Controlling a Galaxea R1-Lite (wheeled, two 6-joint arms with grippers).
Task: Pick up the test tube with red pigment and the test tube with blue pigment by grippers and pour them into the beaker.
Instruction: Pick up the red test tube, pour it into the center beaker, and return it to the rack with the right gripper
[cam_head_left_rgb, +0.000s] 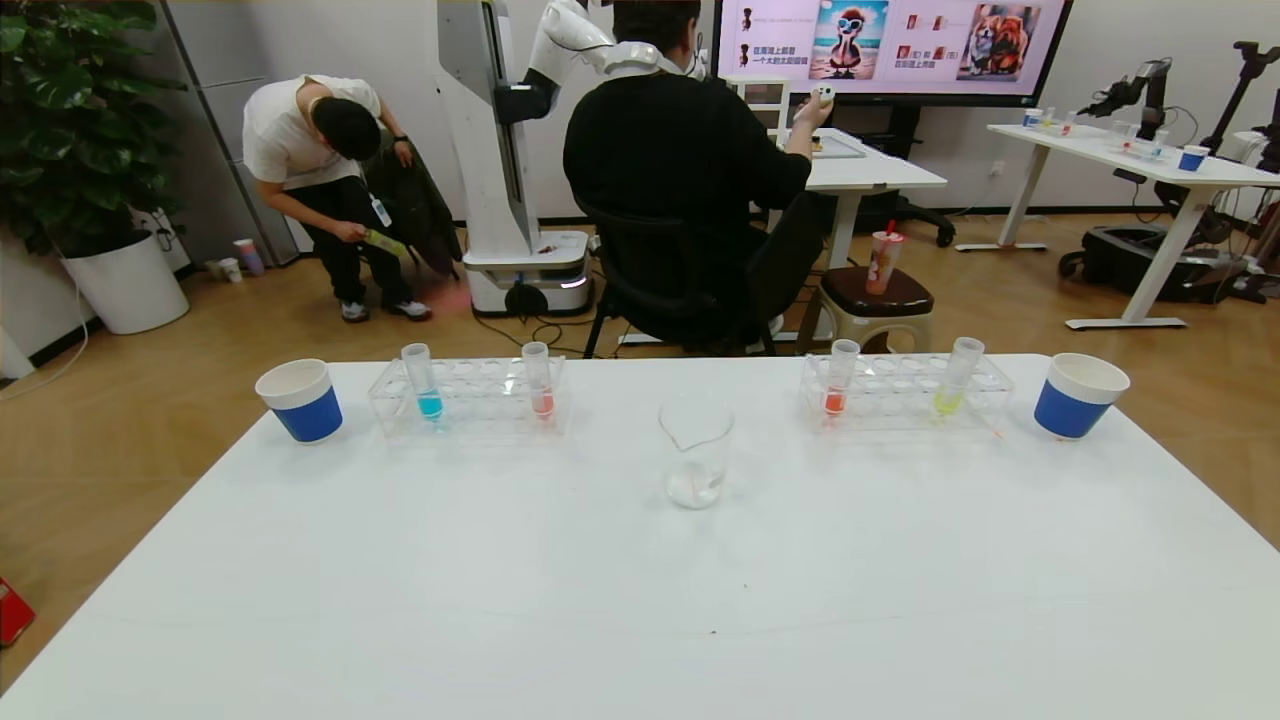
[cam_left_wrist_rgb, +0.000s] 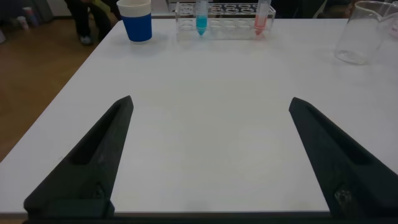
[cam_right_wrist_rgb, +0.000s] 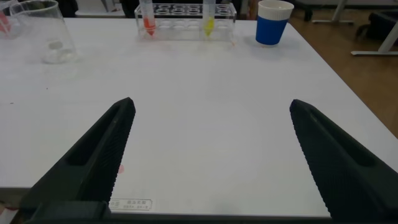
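Note:
The test tube with blue pigment (cam_head_left_rgb: 430, 392) stands upright in the left clear rack (cam_head_left_rgb: 468, 412), beside a paler coral-pink tube (cam_head_left_rgb: 540, 393). The test tube with red pigment (cam_head_left_rgb: 836, 392) stands in the right clear rack (cam_head_left_rgb: 905, 405), beside a yellow-green tube (cam_head_left_rgb: 950, 392). The beaker (cam_head_left_rgb: 695, 455) stands between the racks, a little nearer to me. Neither gripper shows in the head view. My left gripper (cam_left_wrist_rgb: 210, 101) is open and empty over bare table, far short of the blue tube (cam_left_wrist_rgb: 201, 20). My right gripper (cam_right_wrist_rgb: 211, 101) is open and empty, far short of the red tube (cam_right_wrist_rgb: 148, 22).
A blue-and-white paper cup (cam_head_left_rgb: 300, 400) stands left of the left rack, another (cam_head_left_rgb: 1078, 396) right of the right rack. The white table (cam_head_left_rgb: 640, 600) stretches toward me. Beyond it are two people, a chair, a stool and other tables.

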